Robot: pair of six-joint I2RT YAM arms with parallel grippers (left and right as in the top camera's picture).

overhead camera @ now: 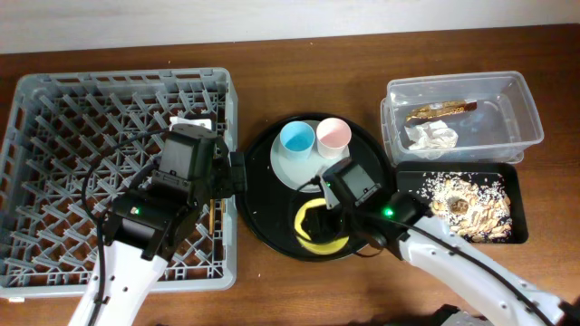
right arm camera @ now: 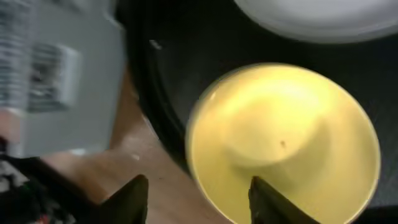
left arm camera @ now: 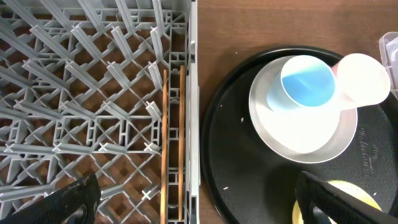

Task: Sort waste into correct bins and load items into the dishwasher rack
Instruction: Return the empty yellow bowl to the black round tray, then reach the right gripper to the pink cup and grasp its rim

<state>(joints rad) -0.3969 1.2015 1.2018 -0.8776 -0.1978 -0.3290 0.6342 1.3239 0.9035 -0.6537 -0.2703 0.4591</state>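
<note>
The grey dishwasher rack [overhead camera: 54,109] fills the left. The two chopsticks [left arm camera: 165,143] lie in it along its right wall. My left gripper [left arm camera: 199,202] is open and empty, straddling that wall, and shows from above [overhead camera: 231,174]. A blue cup [overhead camera: 296,138] and a pink cup [overhead camera: 333,134] stand on the pale plate [overhead camera: 294,170]. My right gripper [right arm camera: 200,190] is open, its fingers astride the left rim of the yellow bowl [right arm camera: 280,143]. The bowl also shows from above [overhead camera: 313,237]. The clear tub [overhead camera: 530,113] holds the gold wrapper [overhead camera: 441,110] and the napkin [overhead camera: 430,136]. The black tray [overhead camera: 515,177] holds food scraps [overhead camera: 467,204].
The plate, cups and bowl sit on a large round black tray [overhead camera: 263,213] between the rack and the two bins. Brown tabletop [overhead camera: 299,72] shows behind it. The rack wall stands close to the round tray's left rim.
</note>
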